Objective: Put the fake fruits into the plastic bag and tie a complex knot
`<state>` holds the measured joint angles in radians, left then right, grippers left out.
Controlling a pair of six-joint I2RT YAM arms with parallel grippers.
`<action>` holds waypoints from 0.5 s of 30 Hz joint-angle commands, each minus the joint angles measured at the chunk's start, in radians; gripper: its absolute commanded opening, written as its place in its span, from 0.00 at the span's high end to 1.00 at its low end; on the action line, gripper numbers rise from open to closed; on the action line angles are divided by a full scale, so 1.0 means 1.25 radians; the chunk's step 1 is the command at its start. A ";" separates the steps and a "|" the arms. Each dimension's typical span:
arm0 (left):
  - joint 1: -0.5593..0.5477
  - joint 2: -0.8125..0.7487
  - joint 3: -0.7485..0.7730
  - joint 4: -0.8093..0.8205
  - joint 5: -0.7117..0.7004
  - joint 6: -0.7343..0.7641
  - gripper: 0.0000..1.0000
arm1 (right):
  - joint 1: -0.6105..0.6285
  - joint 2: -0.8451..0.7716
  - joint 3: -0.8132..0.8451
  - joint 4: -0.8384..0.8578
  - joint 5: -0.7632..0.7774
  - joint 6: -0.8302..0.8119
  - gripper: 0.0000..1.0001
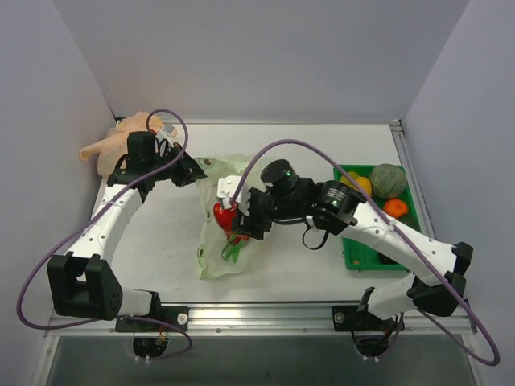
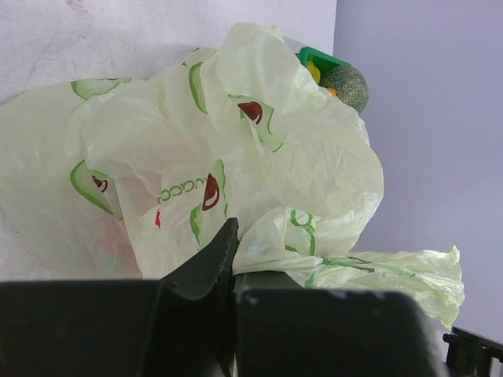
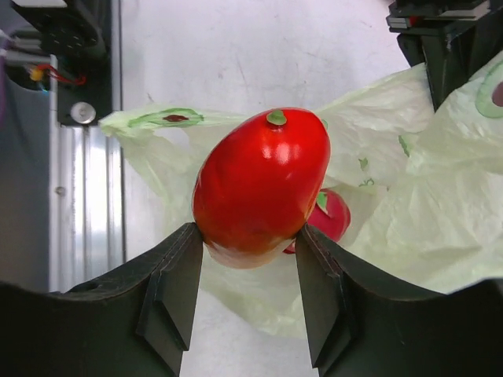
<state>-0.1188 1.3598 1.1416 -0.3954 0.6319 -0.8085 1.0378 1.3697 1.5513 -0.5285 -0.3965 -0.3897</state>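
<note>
The right gripper (image 3: 247, 239) stands half spread, its two fingers pressed on either side of a glossy red fruit (image 3: 259, 184) with a small green stem dot, held over the middle of the pale green bag (image 1: 216, 256). A second red piece (image 3: 334, 216) shows just behind it, against the bag. The left gripper (image 2: 230, 250) is pressed together, pinching a fold of film at the bag's far left end. The bag lies crumpled on the white table (image 1: 306, 265). Right of the bag sits a green tray (image 1: 360, 256) with a round green fruit (image 1: 388, 181), an orange (image 1: 395, 207) and a yellow piece (image 1: 360, 183). Beyond the bag's left end, a peach-orange bag (image 1: 113, 145) rests in the corner of pale grey walls (image 1: 257, 56).
</note>
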 commanded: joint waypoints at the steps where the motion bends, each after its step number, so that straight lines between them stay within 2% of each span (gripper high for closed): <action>1: -0.002 -0.002 0.045 0.040 0.025 -0.008 0.95 | 0.028 0.049 -0.020 0.095 0.133 -0.102 0.87; 5: -0.003 0.003 0.050 0.039 0.030 -0.013 0.94 | 0.031 0.106 -0.091 0.192 0.293 -0.240 0.86; 10: -0.003 0.008 0.061 0.038 0.032 -0.012 0.94 | -0.008 0.157 -0.210 0.326 0.440 -0.336 0.84; 13: -0.002 0.022 0.071 0.038 0.027 0.000 0.86 | -0.034 0.190 -0.215 0.399 0.520 -0.344 0.79; 14: -0.002 0.028 0.072 0.037 0.026 0.001 0.82 | -0.039 0.202 -0.208 0.403 0.527 -0.335 0.74; 15: -0.001 0.030 0.073 0.038 0.025 0.005 0.73 | -0.041 0.206 -0.202 0.404 0.532 -0.329 0.73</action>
<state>-0.1192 1.3853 1.1782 -0.3923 0.6559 -0.8127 1.0058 1.6363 1.2755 -0.1570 0.1287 -0.7662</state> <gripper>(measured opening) 0.231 0.466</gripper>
